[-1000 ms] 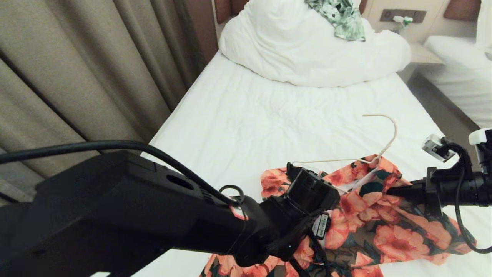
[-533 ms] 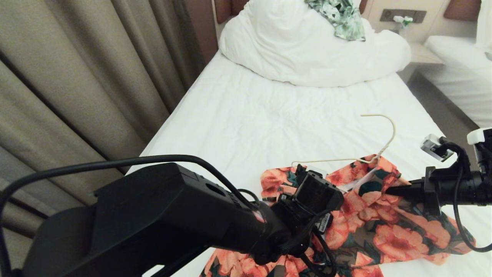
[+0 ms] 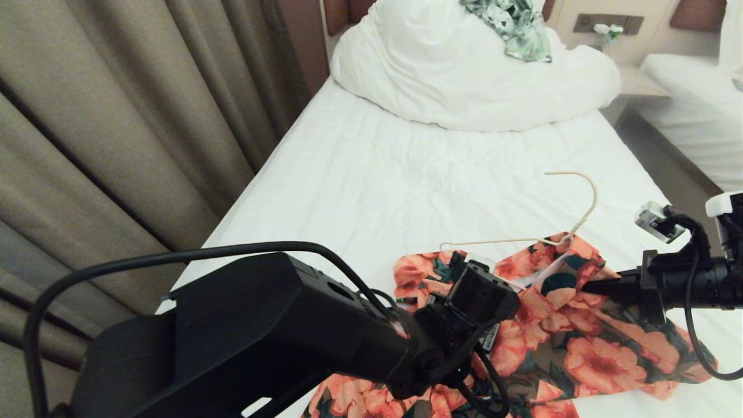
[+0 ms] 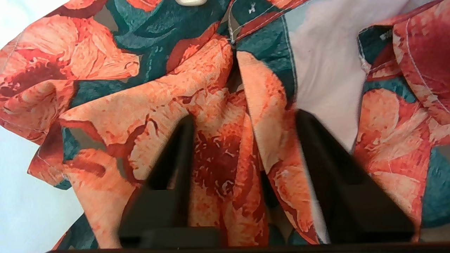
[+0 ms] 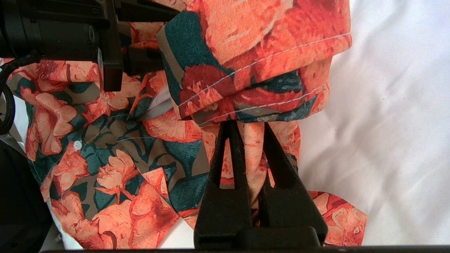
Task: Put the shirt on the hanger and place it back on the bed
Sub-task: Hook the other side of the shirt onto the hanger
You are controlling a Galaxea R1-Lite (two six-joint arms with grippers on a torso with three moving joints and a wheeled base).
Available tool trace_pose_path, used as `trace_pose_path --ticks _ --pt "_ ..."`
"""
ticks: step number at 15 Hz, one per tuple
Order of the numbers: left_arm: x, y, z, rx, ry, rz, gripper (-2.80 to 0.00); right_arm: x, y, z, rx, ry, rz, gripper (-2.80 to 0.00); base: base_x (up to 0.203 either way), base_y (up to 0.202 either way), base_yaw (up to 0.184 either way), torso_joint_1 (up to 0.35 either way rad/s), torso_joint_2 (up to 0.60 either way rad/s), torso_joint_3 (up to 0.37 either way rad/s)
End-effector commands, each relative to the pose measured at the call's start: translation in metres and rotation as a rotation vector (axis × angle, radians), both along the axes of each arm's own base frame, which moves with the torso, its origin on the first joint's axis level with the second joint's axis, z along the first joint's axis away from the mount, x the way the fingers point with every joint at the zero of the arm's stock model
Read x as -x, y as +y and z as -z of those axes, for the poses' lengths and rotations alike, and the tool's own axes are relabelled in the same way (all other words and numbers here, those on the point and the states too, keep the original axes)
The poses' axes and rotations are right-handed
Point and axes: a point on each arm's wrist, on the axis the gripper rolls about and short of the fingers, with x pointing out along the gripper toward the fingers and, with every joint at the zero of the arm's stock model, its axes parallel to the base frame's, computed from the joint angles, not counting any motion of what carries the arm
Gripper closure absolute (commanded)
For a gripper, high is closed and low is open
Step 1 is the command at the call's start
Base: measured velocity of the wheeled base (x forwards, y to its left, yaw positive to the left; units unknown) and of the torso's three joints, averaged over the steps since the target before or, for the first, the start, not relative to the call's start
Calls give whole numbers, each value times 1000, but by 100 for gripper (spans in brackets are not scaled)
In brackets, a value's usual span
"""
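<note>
A: What has just changed?

B: The left hand (image 4: 242, 140) has come down onto the shirt (image 3: 557, 337) and its fingers have drawn in from wide apart. In the left wrist view they straddle a raised fold of flowered cloth near the open front, with a gap left on either side, so I can't call it a firm grip yet.

A: And the right hand?

B: The right hand (image 5: 251, 140) hasn't moved. Its fingers are pinched tight on a bunched bit of the shirt by the collar, on the right side of the garment.

A: Where's everything lying?

B: The shirt is crumpled on the near part of the bed (image 3: 406, 186), right of centre. The hanger (image 3: 572, 223) lies just beyond it, hook pointing to the far end; its right shoulder appears tucked under the collar, while its left arm rests bare on the sheet, outside the cloth.

A: So what does that mean for the job?

B: I'd judge the left hand is taking hold so that side can be lifted and drawn over the hanger's bare arm. The hanging is only half done.
</note>
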Motion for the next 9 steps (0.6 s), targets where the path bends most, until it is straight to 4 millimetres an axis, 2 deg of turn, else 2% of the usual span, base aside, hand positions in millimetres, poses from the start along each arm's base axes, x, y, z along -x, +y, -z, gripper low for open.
trace_pose_path --ticks 1,6,9 --pt "0 0 0 6 -5 -4 0 0 0 0 -1 -4 -5 0 0 0 0 0 0 0" --pt "0 0 -5 22 -17 -7 0 0 0 -1 -1 -7 -5 0 0 0 0 0 0 0" --pt "7 2 -26 56 -46 -12 0 0 0 -4 -1 -16 -4 0 0 0 0 0 0 0"
